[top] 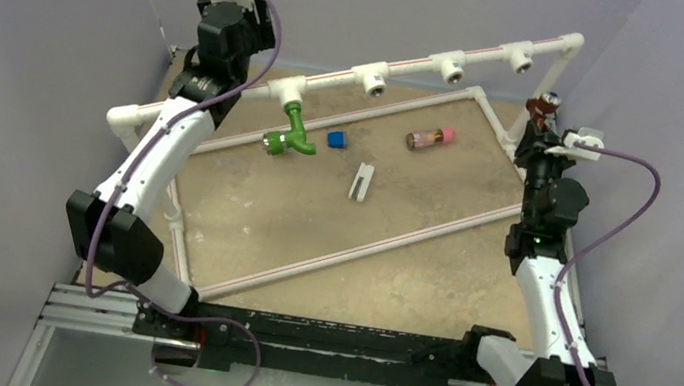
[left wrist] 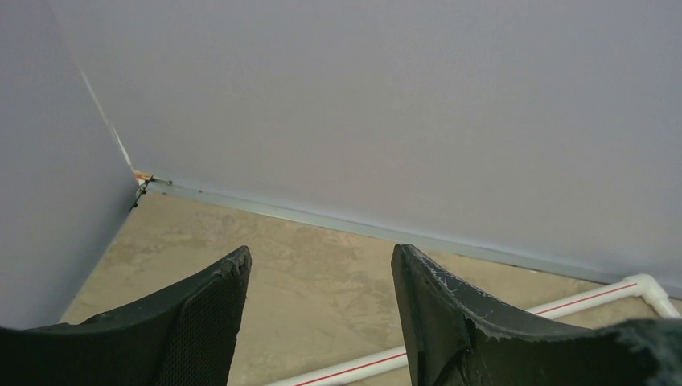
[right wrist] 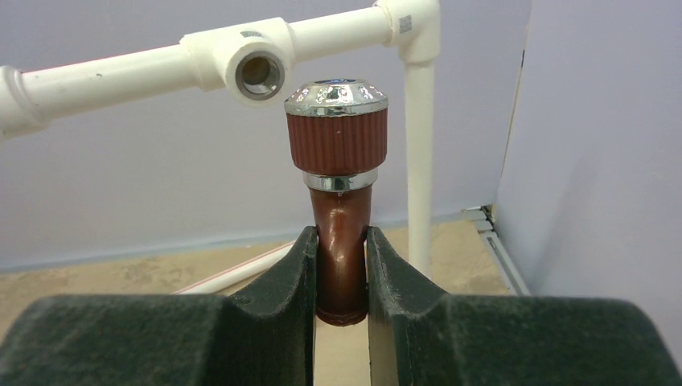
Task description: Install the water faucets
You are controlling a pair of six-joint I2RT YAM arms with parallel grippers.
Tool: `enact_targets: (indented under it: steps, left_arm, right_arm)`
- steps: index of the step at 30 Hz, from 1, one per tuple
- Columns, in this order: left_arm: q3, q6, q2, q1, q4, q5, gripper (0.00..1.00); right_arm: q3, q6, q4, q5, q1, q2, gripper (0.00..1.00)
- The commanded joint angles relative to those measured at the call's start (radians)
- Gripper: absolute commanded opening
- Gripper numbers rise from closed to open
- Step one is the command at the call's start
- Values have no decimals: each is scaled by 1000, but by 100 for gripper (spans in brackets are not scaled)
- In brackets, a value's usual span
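The green faucet (top: 290,133) hangs from the leftmost white tee (top: 288,92) of the raised pipe rail. My right gripper (right wrist: 341,241) is shut on the dark reddish-brown faucet (right wrist: 339,209), held upright with its ribbed, chrome-topped knob up; in the top view the faucet (top: 541,108) is near the rail's right end. An open tee socket (right wrist: 257,74) sits just above and left of the knob. My left gripper (left wrist: 320,265) is open and empty, raised at the back left corner, pointing at the wall.
A brownish cylinder with a pink cap (top: 429,138), a small blue block (top: 335,139) and a white clip (top: 361,182) lie on the tan board. White pipes with red stripes (top: 350,251) cross the board. Two more tees (top: 371,79) (top: 450,66) stand open along the rail.
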Motion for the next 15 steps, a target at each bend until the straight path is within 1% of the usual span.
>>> enact_targets:
  steps: [1,4,9,15]
  left_arm:
    - [55,6,24,29,72,69,63]
    - [40,19,26,31,62,110,61]
    - [-60,36,-24,31,86,178,61]
    - [-65,22,-49,31,-3,204,61]
  right_arm:
    - [48,48,136,-87,-26,-1,0]
    - [46,38,154,-105,-41,7,0]
    - [44,7,207,-200,-71,26,0]
    - [41,21,279,-295,-106,47,0]
